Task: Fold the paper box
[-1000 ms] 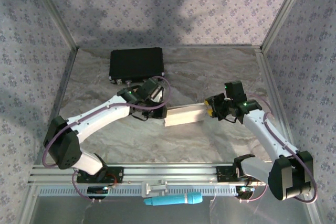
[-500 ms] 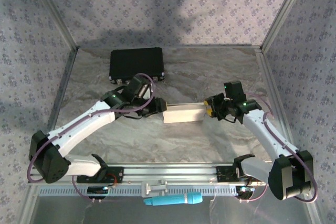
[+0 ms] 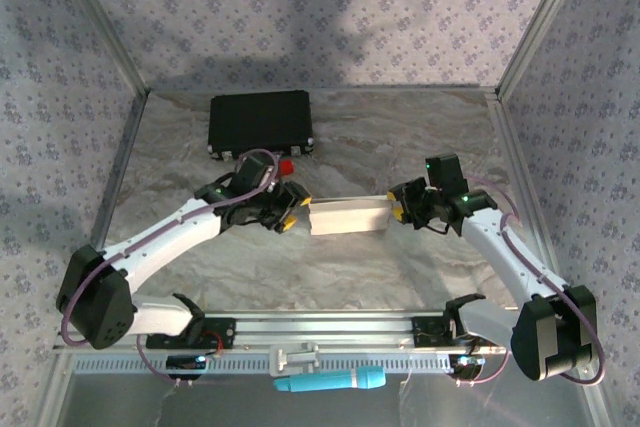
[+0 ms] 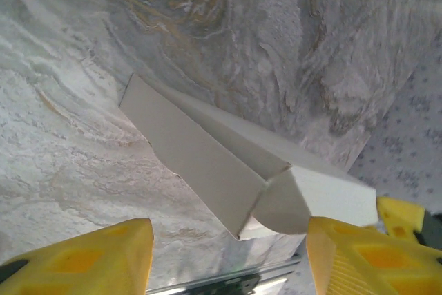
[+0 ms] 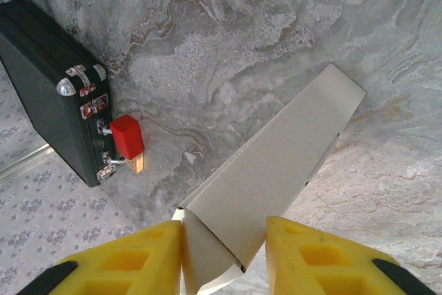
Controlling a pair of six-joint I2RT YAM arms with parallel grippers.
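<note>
**While the right hand [image 3: 399, 210] pinches the box [image 3: 348, 215], the left hand [image 3: 293, 209] stands wide**

Where the bench [image 3: 400, 267] is roughly midway between its side edges, the box lies lengthwise from left to right. It is a long white folded piece with a flap turned over. At its right end the right hand's yellow fingers [image 5: 131, 260] press on both long sides and hold that end between them. The left hand sits just off the box's left end with its fingers [image 4: 76, 253] spread well apart. The rounded end flap lies in the gap, clear of one finger and close to the other, and I cannot tell if it touches. Towards the far left corner lies a black case [image 3: 260, 122], with a red block [image 3: 286, 166] just beside its near edge
</note>
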